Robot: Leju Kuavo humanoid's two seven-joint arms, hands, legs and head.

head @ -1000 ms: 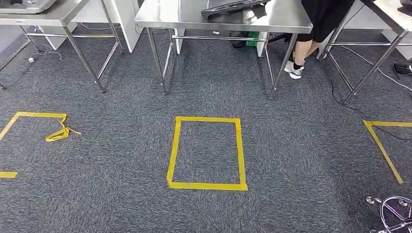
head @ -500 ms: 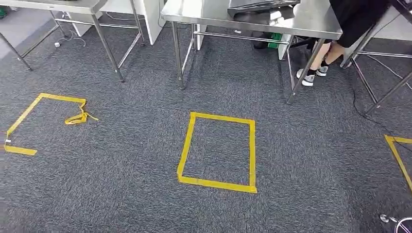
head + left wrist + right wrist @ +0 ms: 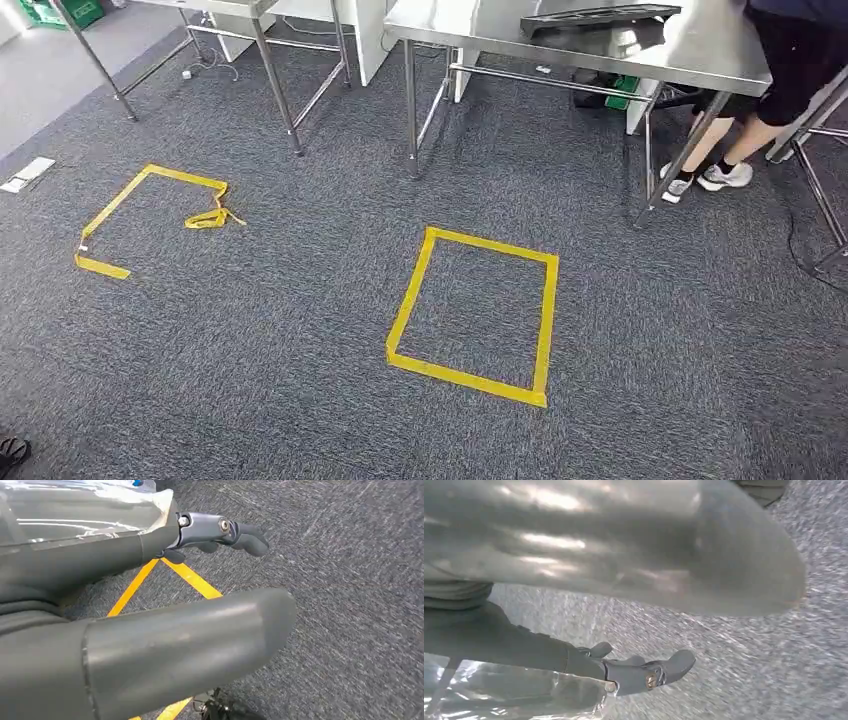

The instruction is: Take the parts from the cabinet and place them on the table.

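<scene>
A steel table (image 3: pixel 700 52) stands at the far side of the grey carpet, and a black tray (image 3: pixel 600 18) lies on it. In the left wrist view my left hand (image 3: pixel 180 640) hangs over the carpet, its thumb and fingers (image 3: pixel 235 530) stretched out and apart with floor showing between them. My right hand (image 3: pixel 624 545) is held the same way in the right wrist view, with its fingers (image 3: pixel 649 675) straight. A shiny grey surface under clear plastic (image 3: pixel 75 520) lies along the fingers of each hand; I cannot tell what it is.
A yellow tape square (image 3: pixel 410 300) marks the carpet ahead, and a torn tape outline (image 3: pixel 110 205) lies to the left. A second steel table has a leg (image 3: pixel 280 90) at the far left. A person's legs (image 3: pixel 740 150) stand by the right table.
The whole head view has shifted: the tape square and tables have slid to the right and the left tape outline has come further into view. The camera moved, not the things.
</scene>
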